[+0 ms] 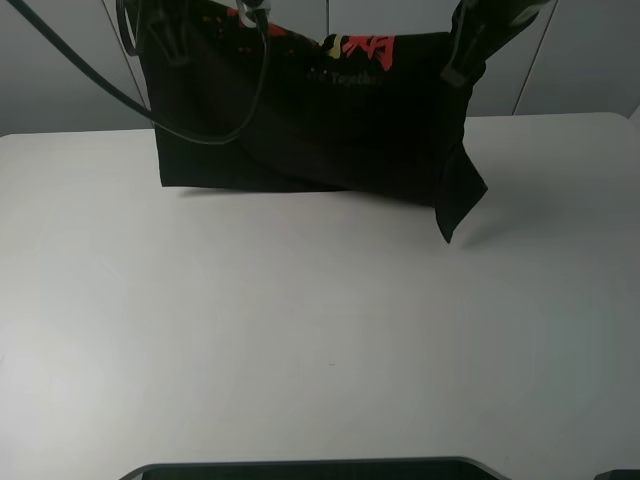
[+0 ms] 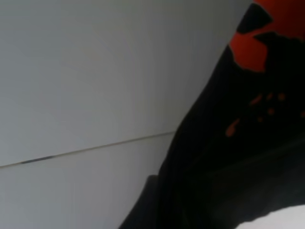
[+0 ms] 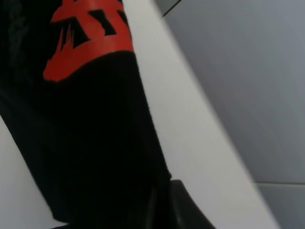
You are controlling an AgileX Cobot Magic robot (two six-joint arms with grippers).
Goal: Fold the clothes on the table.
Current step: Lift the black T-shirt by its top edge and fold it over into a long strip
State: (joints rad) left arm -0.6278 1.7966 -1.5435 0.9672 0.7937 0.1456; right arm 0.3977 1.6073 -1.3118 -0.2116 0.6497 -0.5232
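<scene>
Holding the black T-shirt [image 1: 330, 130] spread in the air over the far edge of the table [image 1: 300, 330], left gripper [image 1: 165, 40] and right gripper [image 1: 462, 55] each judged clamped on a top corner (jaws too dark to see); next move probably a level, flat lay-down before folding.

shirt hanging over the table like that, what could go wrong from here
1. The T-shirt hangs unevenly. The sleeve on the right arm's side dangles below the hem, so it would likely meet the table first and bunch up under the fold.
2. A black cable loops across the shirt's front and could snag or drag the fabric when the arms move.
</scene>
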